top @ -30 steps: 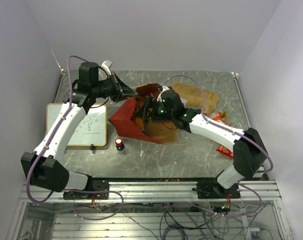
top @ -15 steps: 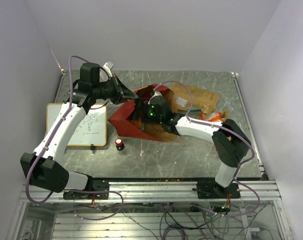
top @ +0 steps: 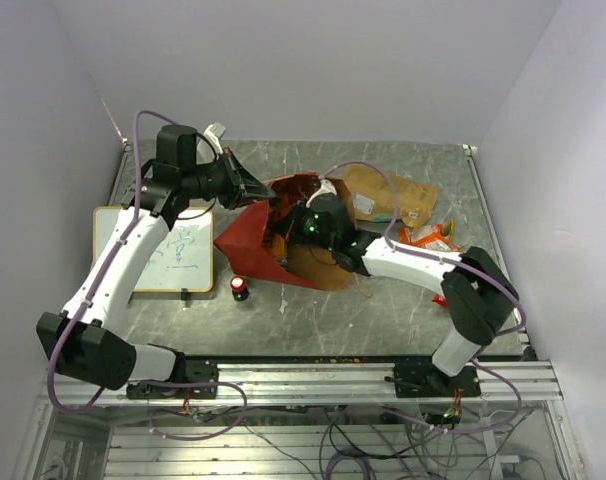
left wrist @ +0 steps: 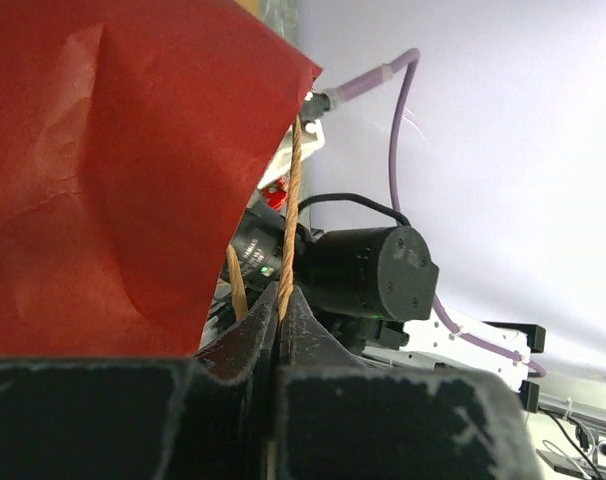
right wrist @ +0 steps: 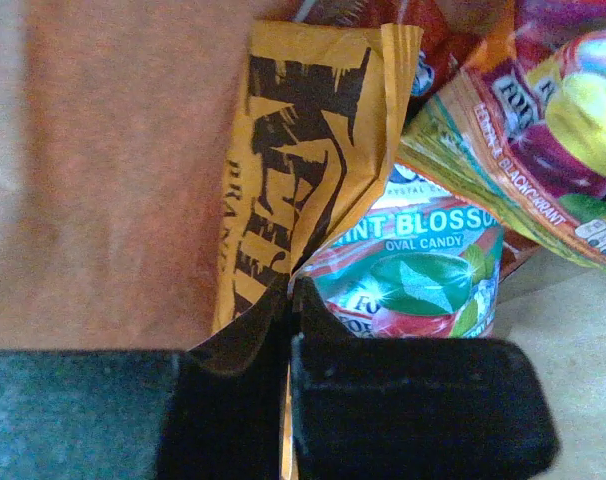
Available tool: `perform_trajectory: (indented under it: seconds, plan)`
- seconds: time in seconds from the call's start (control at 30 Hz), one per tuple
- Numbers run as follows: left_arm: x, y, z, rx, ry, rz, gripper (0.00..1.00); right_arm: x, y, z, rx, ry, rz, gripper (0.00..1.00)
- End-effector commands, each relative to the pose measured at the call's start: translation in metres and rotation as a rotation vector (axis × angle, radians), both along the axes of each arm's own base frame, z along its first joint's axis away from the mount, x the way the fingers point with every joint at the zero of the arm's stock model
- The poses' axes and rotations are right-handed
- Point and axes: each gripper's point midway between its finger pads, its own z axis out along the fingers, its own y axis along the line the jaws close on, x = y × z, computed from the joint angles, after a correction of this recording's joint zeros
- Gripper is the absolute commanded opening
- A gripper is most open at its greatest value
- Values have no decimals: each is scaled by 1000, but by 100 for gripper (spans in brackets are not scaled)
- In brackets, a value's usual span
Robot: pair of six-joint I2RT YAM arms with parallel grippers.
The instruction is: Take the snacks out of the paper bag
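Note:
The paper bag (top: 245, 243), red outside and brown inside, lies on its side with its mouth facing right. My left gripper (left wrist: 280, 295) is shut on the bag's twisted cord handle (left wrist: 289, 220) and holds it up beside the red wall (left wrist: 103, 170). My right gripper (right wrist: 291, 285) reaches into the bag and is shut on the edge of a yellow-orange packet with black print (right wrist: 293, 150). Beside that packet lie a green-teal mint candy pack (right wrist: 423, 265) and a fruit-printed packet (right wrist: 543, 130). From above, the right wrist (top: 318, 222) sits at the bag's mouth with the fingers hidden inside.
A flat brown paper sheet (top: 388, 195) lies behind the bag. Orange packets (top: 428, 237) and a small red packet (top: 445, 298) rest on the table at right. A white board (top: 173, 250) lies at left, with a small red-and-black cylinder (top: 240, 288) in front of the bag.
My right gripper went from open to shut, closing on the yellow-orange packet inside the bag, and its elbow shifted. The left gripper kept hold of the handle.

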Motion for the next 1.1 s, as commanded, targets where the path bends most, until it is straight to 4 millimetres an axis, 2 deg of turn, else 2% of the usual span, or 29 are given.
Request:
perform_trajectory:
  seconds: [0.0,0.27,0.53,0.83,1.07]
  plan:
    - [-10,2,30,-12,-80,-17,7,3,-25,35,-26,-91,-61,0]
    - [-4,8,33,-11,-96,7,7,-15,-60,74,-85,-177,-59,0]
    - [10,22,32,-6,-105,40,7,-28,-71,133,-75,-268,-15,0]
    - [18,25,28,-20,-98,44,7,-34,-64,218,9,-383,33,0]
    - [21,28,22,-13,-87,48,7,-44,-77,290,54,-530,29,0]
